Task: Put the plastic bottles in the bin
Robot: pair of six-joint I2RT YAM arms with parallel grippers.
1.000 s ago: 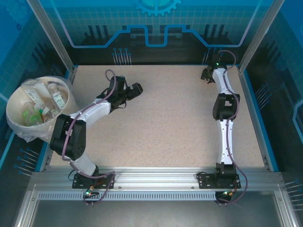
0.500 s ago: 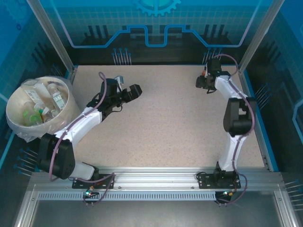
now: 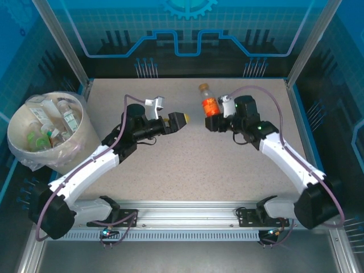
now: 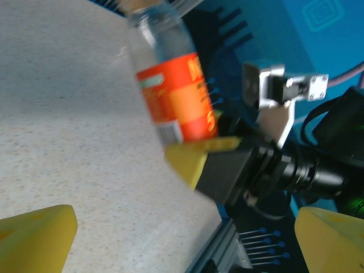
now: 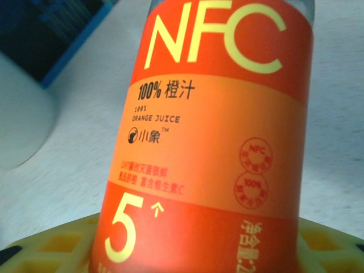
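Well right of the bin point(image 3: 21, 126), right hand point(image 3: 216, 119) is clamped on the orange bottle point(image 3: 211, 105), left hand point(image 3: 173, 120) wide apart nearby. I'd close left around its middle before right lets go.

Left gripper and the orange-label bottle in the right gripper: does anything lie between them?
Nothing. In the top view the stretch between the open left gripper and the bottle, clamped in the right gripper, is bare speckled tabletop.

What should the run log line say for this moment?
Right tool: gripping orange-label bottle | Left tool: open, empty, pointed toward that bottle | Bin: holds several bottles
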